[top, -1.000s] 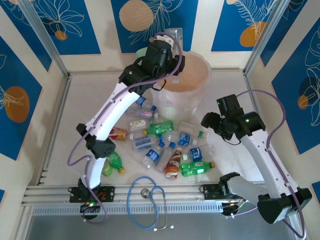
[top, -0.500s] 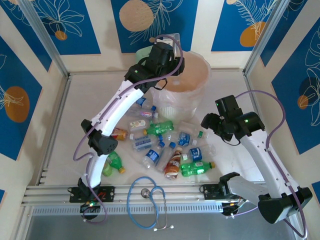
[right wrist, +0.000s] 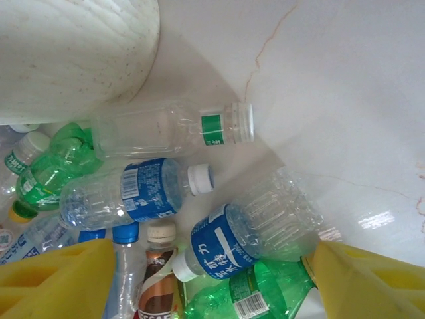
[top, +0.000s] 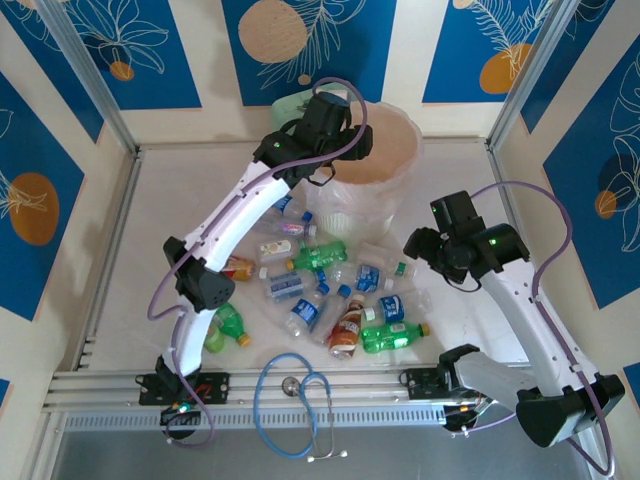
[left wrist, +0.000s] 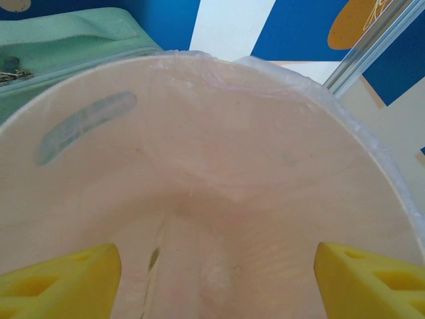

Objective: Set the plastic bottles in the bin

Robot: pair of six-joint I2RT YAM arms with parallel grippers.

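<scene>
Presently, the white table (top: 150, 230) is carrying the pale, bag-lined bin (top: 372, 205) at its far centre, with a mint-green case (left wrist: 66, 40) just behind it. The left gripper (left wrist: 219, 282) is hovering over the bin's mouth, fingers standing wide apart and empty. The right gripper (right wrist: 212, 286) is hanging above the plastic bottles (top: 330, 290), likewise wide and empty. The bottles are lying heaped on the table just in front of the bin, near a blue stethoscope (top: 290, 384).
</scene>
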